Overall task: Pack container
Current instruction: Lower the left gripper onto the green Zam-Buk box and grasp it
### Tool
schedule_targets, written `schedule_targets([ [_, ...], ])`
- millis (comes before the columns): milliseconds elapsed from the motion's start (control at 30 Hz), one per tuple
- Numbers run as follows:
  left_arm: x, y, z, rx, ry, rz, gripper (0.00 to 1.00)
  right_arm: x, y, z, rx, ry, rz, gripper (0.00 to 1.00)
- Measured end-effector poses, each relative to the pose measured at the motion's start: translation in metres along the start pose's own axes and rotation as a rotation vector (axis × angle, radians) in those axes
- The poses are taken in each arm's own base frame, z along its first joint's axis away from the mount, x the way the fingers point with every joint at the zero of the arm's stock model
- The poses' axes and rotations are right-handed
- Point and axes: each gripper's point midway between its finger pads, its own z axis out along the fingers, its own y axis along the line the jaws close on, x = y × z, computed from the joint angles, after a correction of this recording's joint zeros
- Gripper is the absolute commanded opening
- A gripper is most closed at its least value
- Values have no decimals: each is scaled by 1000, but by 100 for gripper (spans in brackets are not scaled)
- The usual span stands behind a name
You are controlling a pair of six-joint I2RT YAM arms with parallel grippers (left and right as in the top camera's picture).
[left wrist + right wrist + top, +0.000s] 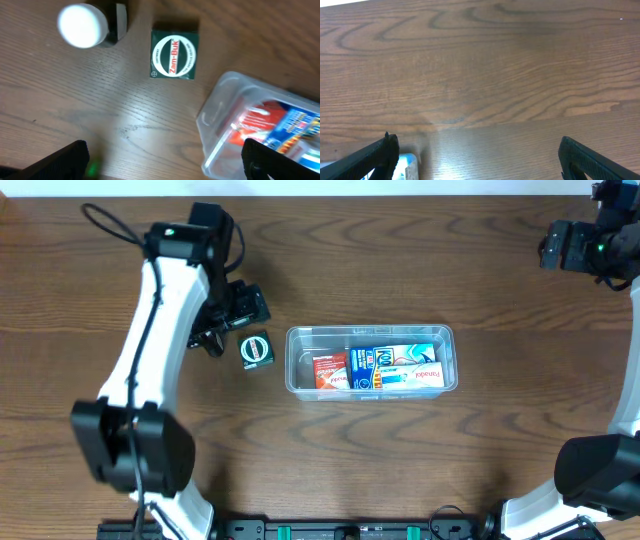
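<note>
1. The container [298, 358] lies flat on the table [400, 470], a little right of the middle; it is a clear tub with rounded corners, its long side running left to right.
2. Three packets lie in it side by side: a red and white box [330, 370] towards the left; a blue box [366, 364] in the middle; a white box [418, 366] at the right.
3. A small green box [257, 350] with a white oval label sits label up on the wood just left of the container; the two do not touch.
4. The left gripper [165, 152] hangs over the table near the green box and the container's left end; its fingers [65, 160] are spread wide, with wood grain and the container's corner showing between them.
5. In the left wrist view a white round thing [82, 26] shows left of the green box, with a dark block against its side; what it is cannot be told.
6. The right gripper [477, 150] is by the far right corner of the table, well apart from the container; its fingers [592, 157] stand wide apart and hold nothing; a pale blue sliver shows beside one finger, too little of it to name.
</note>
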Motion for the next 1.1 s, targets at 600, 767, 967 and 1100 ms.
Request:
schedule_targets([
  [600,-15,-21,67,-41,71,36,98,1,0,0,0,2,0,99],
  [767,-11,-31,77,-55,49,78,98,1,0,0,0,2,0,99],
  [967,-9,-26,88,-84,48,81,98,1,0,0,0,2,0,99],
  [1100,-11,-24,96,-86,34,74,98,1,0,0,0,2,0,99],
])
